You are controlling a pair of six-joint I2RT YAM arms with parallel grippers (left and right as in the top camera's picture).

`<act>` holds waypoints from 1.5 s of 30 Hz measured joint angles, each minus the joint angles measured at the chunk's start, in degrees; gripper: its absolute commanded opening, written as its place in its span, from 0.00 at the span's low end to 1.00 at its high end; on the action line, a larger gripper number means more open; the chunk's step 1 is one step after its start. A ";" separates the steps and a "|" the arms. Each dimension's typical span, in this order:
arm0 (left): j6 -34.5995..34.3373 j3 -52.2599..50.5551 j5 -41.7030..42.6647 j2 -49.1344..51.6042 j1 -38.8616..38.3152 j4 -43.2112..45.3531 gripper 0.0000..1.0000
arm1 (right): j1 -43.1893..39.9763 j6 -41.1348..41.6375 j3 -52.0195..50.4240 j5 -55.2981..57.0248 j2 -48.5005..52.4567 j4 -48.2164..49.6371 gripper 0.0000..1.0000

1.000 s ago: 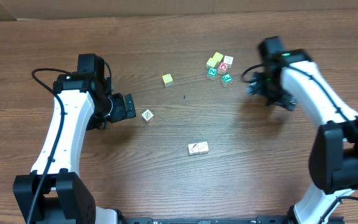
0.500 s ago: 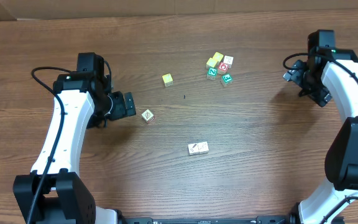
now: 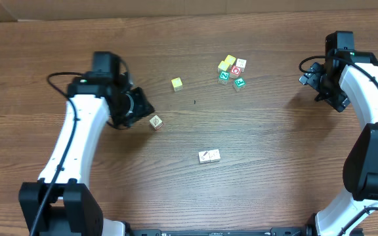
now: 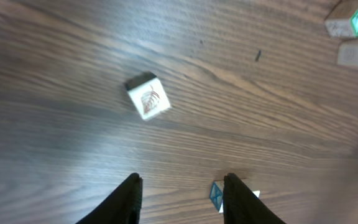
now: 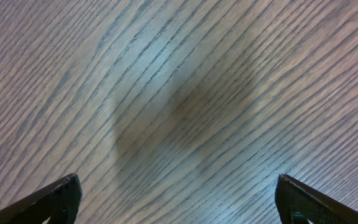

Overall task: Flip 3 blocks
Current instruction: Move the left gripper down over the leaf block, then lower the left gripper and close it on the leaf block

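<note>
Both empty: left pincer (image 4: 180, 186) part-open near a block (image 4: 148, 96), right pincer (image 5: 176, 186) spread wide.

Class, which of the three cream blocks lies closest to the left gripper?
The lone cube right beside the left gripper; the other two sit touching as a pair, farther away.

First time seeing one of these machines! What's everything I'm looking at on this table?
cream blocks: three, pale cream with thin marks; one left of centre, a pair side by side nearer the front.
yellow cube: one, plain yellow, alone toward the back.
letter cubes: about six, yellow, red, green, white; clustered at the back, right of centre.
table: one, brown wood grain.
arms: two, white with black joints, one each side.
left tool: one, black, jaws apart, empty.
right tool: one, black, jaws wide apart, empty.
</note>
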 measured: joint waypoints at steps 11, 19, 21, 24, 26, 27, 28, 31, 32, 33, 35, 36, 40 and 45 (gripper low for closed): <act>-12.28 2.27 -11.85 9.44 -13.60 1.42 0.43 | 0.00 0.04 0.00 0.00 0.00 0.00 1.00; -12.70 9.60 -16.28 15.26 -9.25 -4.72 0.52 | 0.00 0.02 0.00 0.00 0.00 0.04 1.00; -12.72 9.60 -18.21 15.63 -9.84 -4.74 0.55 | 0.00 0.00 0.00 0.00 0.00 0.02 1.00; -12.72 9.60 -19.85 17.18 -11.28 -4.57 0.61 | 0.00 0.00 0.00 0.02 0.00 0.02 1.00; -12.74 9.60 -20.48 18.82 -12.15 -4.48 0.61 | 0.00 0.00 0.00 0.00 0.00 0.04 1.00; -12.72 9.60 -20.65 19.67 -12.41 -4.55 0.61 | 0.00 0.00 0.00 0.00 0.00 0.04 1.00; -12.72 9.60 -20.79 20.52 -12.59 -4.63 0.62 | 0.00 0.02 0.00 -0.02 0.00 0.04 1.00; -12.70 9.60 -20.96 22.99 -12.72 -4.94 0.64 | 0.00 0.02 0.00 0.00 0.00 0.02 1.00; -12.70 9.60 -21.00 23.43 -12.63 -4.94 0.72 | 0.00 0.02 0.00 0.02 0.00 0.02 1.00; -12.66 9.60 -21.05 23.87 -12.48 -4.94 0.76 | 0.00 0.04 0.00 0.00 0.00 0.04 1.00; -12.57 9.60 -21.22 24.30 -12.09 -4.92 0.81 | 0.00 0.02 0.00 0.00 0.00 0.02 1.00; -12.59 9.60 -21.29 24.37 -11.69 -4.90 0.81 | 0.00 0.02 0.00 0.00 0.00 0.02 1.00; -12.48 9.60 -20.70 24.37 -10.05 -4.66 0.84 | 0.00 0.02 0.00 0.00 0.00 0.02 1.00; -9.27 9.64 -14.84 24.37 -6.91 -2.58 0.93 | 0.00 0.02 0.00 0.00 0.00 0.00 1.00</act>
